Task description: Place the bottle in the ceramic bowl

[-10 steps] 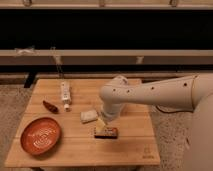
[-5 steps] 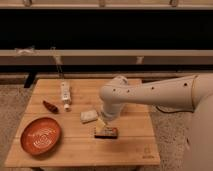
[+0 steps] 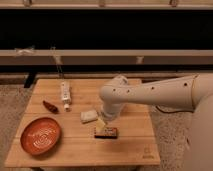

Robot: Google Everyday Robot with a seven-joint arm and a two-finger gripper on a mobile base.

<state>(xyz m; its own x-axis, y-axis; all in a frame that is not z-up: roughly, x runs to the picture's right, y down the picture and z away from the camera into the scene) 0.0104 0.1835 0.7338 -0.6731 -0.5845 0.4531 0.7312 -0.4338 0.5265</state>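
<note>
The slim white bottle (image 3: 65, 94) lies on its side on the wooden table (image 3: 80, 150), at the left rear. The orange-red ceramic bowl (image 3: 40, 135) with white spiral lines sits at the front left, empty. My gripper (image 3: 102, 126) hangs from the white arm over the table's middle, just above a small dark block. It is well right of both the bottle and the bowl.
A flat whitish block (image 3: 89, 116) lies just left of the gripper. A small dark red object (image 3: 50, 106) lies between the bottle and the bowl. A thin upright stick (image 3: 57, 62) stands behind the table. Dark shelving runs along the back.
</note>
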